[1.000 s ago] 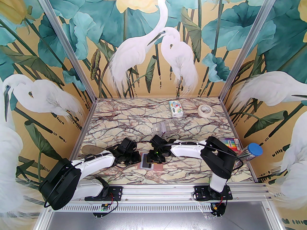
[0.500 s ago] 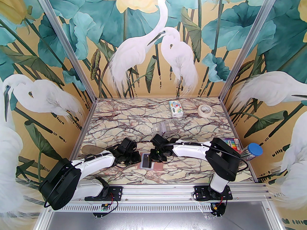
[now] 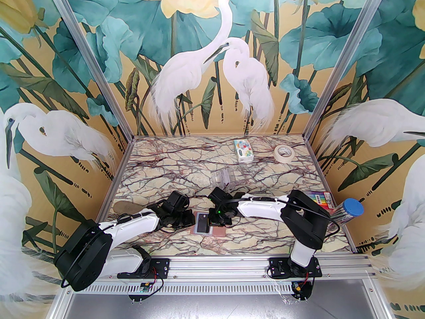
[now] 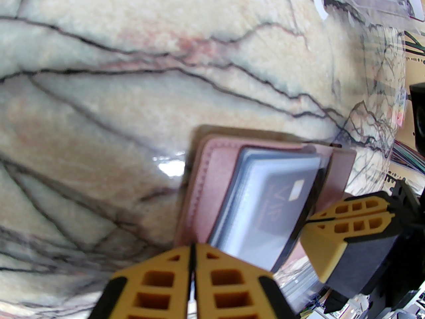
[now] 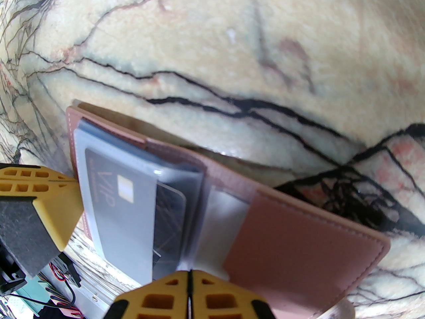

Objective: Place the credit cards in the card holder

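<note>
The pink card holder (image 3: 218,233) lies open on the marble table between the two arms. Its clear sleeves hold a black VIP card (image 5: 109,191) (image 4: 282,208). A second black card (image 5: 170,216) with gold lines sticks partly out of a sleeve beside it. My left gripper (image 4: 192,267) (image 3: 192,218) is shut, its tips at the edge of the holder's left half (image 4: 206,191). My right gripper (image 5: 190,287) (image 3: 212,224) is shut at the sleeves' near edge, with nothing visible between its fingers. The holder's right flap (image 5: 298,241) lies flat.
A clear plastic stand (image 3: 223,178) stands just behind the grippers. A colourful tissue pack (image 3: 243,151) and a tape roll (image 3: 284,153) sit at the back. A marker pack (image 3: 320,199) and a blue-capped tube (image 3: 351,208) lie at the right edge.
My right gripper's jaws have closed and its arm has shifted slightly. The left arm and the card holder have stayed put.
</note>
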### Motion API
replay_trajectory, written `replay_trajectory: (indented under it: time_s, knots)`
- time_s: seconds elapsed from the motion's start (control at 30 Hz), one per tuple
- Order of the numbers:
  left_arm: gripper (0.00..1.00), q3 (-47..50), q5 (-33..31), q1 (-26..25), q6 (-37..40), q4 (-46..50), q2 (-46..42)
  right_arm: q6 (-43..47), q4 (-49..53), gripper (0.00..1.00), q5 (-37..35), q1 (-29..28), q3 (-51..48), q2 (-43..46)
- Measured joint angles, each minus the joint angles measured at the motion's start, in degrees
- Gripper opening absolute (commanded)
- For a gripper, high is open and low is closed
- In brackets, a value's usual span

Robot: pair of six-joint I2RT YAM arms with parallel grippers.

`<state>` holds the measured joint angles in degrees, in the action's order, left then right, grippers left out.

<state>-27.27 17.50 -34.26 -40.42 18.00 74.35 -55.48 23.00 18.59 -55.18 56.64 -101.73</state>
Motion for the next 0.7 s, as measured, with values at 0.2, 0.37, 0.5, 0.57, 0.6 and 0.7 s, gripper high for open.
replay_trajectory:
  time_s: [0.2, 0.37, 0.5, 0.57, 0.6, 0.7]
  knots:
    - [0.09, 0.0, 0.24, -0.22, 0.0, -0.72, 0.28, 0.0, 0.55, 0.08, -0.02, -0.17, 0.66, -1.38]
    - [0.09, 0.0, 0.24, -0.22, 0.0, -0.72, 0.28, 0.0, 0.85, 0.08, -0.02, -0.48, 1.27, -1.79]
    - [0.09, 0.0, 0.24, -0.22, 0.0, -0.74, 0.28, -0.02, 1.07, 0.08, -0.04, -0.61, 1.55, -1.9]
    - [0.09, 0.0, 0.24, -0.22, 0.0, -0.74, 0.31, -0.02, 1.07, 0.08, -0.07, -0.63, 1.6, -1.92]
    - [0.09, 0.0, 0.24, -0.22, 0.0, -0.76, 0.31, -0.02, 1.07, 0.08, -0.04, -0.63, 1.6, -1.95]
    - [0.09, 0.0, 0.24, -0.22, 0.0, -0.76, 0.31, -0.02, 1.03, 0.08, -0.02, -0.63, 1.6, -2.01]
